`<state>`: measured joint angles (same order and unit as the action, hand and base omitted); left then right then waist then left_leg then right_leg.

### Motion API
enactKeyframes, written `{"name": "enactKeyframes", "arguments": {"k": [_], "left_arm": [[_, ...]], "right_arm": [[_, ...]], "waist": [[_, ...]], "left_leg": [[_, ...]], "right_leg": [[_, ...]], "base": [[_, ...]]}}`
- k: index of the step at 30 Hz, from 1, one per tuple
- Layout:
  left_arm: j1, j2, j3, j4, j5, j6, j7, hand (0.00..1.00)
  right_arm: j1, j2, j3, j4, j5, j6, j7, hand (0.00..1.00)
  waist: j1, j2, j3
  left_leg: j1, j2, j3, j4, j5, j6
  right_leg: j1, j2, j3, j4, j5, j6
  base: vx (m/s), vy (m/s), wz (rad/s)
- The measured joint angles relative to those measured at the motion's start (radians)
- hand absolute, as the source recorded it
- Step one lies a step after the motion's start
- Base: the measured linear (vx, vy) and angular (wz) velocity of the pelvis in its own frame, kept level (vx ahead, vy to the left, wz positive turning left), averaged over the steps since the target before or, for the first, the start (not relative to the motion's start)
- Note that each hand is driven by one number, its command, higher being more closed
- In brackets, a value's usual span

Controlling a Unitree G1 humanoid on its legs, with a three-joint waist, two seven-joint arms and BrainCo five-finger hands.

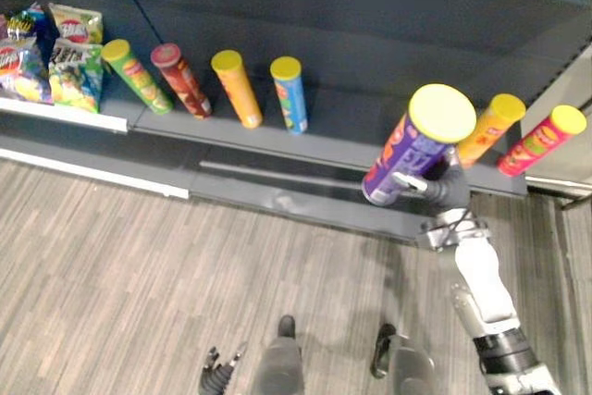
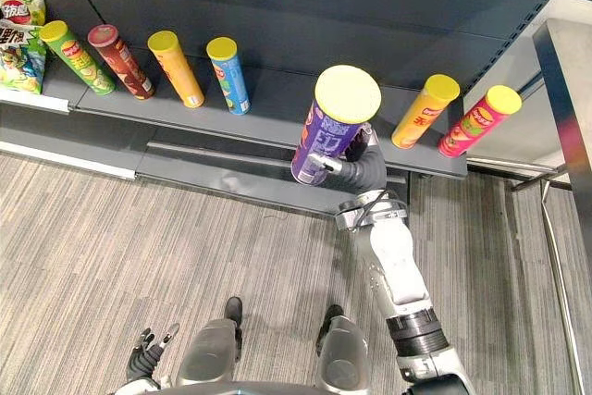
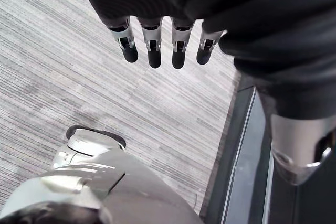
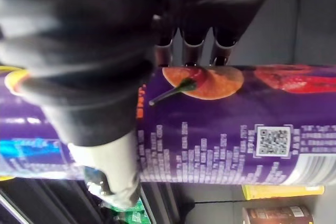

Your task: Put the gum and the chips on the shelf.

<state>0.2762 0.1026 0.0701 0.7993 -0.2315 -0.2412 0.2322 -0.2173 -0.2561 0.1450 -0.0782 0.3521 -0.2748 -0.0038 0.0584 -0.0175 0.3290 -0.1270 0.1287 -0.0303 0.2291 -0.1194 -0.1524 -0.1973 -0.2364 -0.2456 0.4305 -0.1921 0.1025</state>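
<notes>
Chips can (image 2: pixel 333 127), purple, is held in the right hand (image 2: pixel 356 171), fingers curled round it, near the shelf (image 2: pixel 277 104) edge. Free room lies between blue can (image 2: pixel 228 74) and orange can (image 2: pixel 424 111). Left hand (image 3: pixel 152 40) hangs low, fingers loose.

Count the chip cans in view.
7: green, red, yellow and blue cans on the shelf's left; orange and pink at its right; purple in the right robot hand. Others possibly hidden.

Bright, even light from above falls on the floor (image 1: pixel 139 256); the shelf (image 2: pixel 277 101) is dimmer at its far back, with a soft sheen along its near ledge.
</notes>
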Motion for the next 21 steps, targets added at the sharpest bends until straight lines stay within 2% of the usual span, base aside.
{"name": "enactKeyframes", "arguments": {"k": [5, 8, 9, 12, 14, 16, 17, 18, 19, 21], "left_arm": [[0.001, -0.001, 0.005, 0.007, -0.002, 0.014, 0.000, 0.00], [0.002, -0.002, 0.016, 0.041, -0.006, 0.023, -0.008, 0.00], [0.003, -0.003, 0.016, 0.051, -0.034, 0.028, -0.017, 0.00], [0.003, -0.006, 0.014, 0.071, -0.075, 0.033, -0.045, 0.00], [0.003, -0.007, 0.012, 0.071, -0.080, 0.033, -0.048, 0.00], [0.001, -0.010, 0.005, 0.072, -0.080, 0.027, -0.055, 0.00], [0.003, -0.013, 0.007, 0.075, -0.081, 0.021, -0.059, 0.00], [0.005, -0.014, 0.010, 0.079, -0.081, 0.019, -0.059, 0.00], [0.011, -0.015, 0.010, 0.079, -0.081, 0.018, -0.057, 0.00], [0.028, -0.018, 0.004, 0.080, -0.081, 0.017, -0.050, 0.00]], "right_arm": [[0.005, 0.001, 0.000, -0.001, 0.000, 0.000, 0.001, 1.00], [0.036, 0.000, 0.004, -0.007, 0.001, 0.000, 0.008, 1.00], [0.063, -0.001, 0.012, -0.024, 0.001, 0.001, 0.012, 1.00], [0.114, -0.002, 0.016, -0.055, 0.001, 0.000, 0.037, 1.00], [0.126, -0.007, 0.017, -0.064, 0.000, 0.000, 0.038, 1.00], [0.126, -0.006, 0.018, -0.068, -0.001, 0.000, 0.038, 1.00], [0.126, 0.000, 0.023, -0.068, -0.002, 0.000, 0.038, 1.00], [0.126, 0.011, 0.030, -0.071, -0.003, 0.000, 0.038, 1.00], [0.125, 0.012, 0.038, -0.071, -0.003, -0.001, 0.038, 1.00], [0.125, 0.009, 0.061, -0.073, -0.003, -0.028, 0.044, 1.00]], "waist": [[-0.003, -0.001, 0.000], [-0.011, 0.001, 0.000], [-0.012, 0.004, 0.000], [-0.029, 0.012, -0.002], [-0.031, 0.014, -0.002], [-0.033, 0.018, -0.002], [-0.027, 0.017, -0.001], [-0.026, 0.007, 0.005], [-0.024, -0.004, 0.011], [-0.028, 0.007, 0.011]], "left_leg": [[0.009, 0.004, 0.002, 0.004, -0.001, 0.000], [0.006, 0.006, 0.004, 0.070, -0.048, 0.033], [0.007, 0.014, 0.017, 0.106, -0.068, 0.062], [-0.031, 0.031, 0.077, 0.217, -0.067, 0.095], [-0.026, 0.020, 0.082, 0.198, -0.056, 0.088], [-0.030, 0.021, 0.078, 0.194, -0.030, 0.060], [-0.054, 0.025, 0.073, 0.238, -0.002, 0.044], [-0.111, 0.028, 0.062, 0.343, 0.021, 0.047], [-0.121, 0.027, 0.056, 0.361, 0.006, 0.051], [-0.111, 0.027, 0.024, 0.278, -0.004, 0.039]], "right_leg": [[0.011, 0.003, -0.001, 0.005, -0.006, -0.002], [0.010, 0.002, 0.007, 0.072, -0.062, -0.004], [0.010, 0.005, 0.012, 0.097, -0.095, -0.013], [-0.006, -0.002, 0.022, 0.161, -0.129, -0.022], [-0.029, -0.019, 0.036, 0.205, -0.149, -0.023], [-0.054, -0.022, 0.045, 0.223, -0.162, -0.037], [-0.060, -0.015, 0.061, 0.222, -0.163, -0.040], [-0.051, -0.011, 0.077, 0.220, -0.165, -0.044], [-0.045, -0.005, 0.094, 0.218, -0.166, -0.046], [-0.029, 0.014, 0.137, 0.216, -0.168, -0.050]], "base": [[-0.02, -0.005, 0.00], [-0.06, -0.064, -0.01], [-0.05, -0.078, -0.10], [-0.02, -0.041, -0.04], [-0.05, -0.104, -0.02], [-0.03, -0.102, -0.04], [-0.03, -0.081, -0.21], [-0.05, -0.066, -0.33], [-0.01, -0.038, -0.52], [0.05, 0.052, -0.71]]}}
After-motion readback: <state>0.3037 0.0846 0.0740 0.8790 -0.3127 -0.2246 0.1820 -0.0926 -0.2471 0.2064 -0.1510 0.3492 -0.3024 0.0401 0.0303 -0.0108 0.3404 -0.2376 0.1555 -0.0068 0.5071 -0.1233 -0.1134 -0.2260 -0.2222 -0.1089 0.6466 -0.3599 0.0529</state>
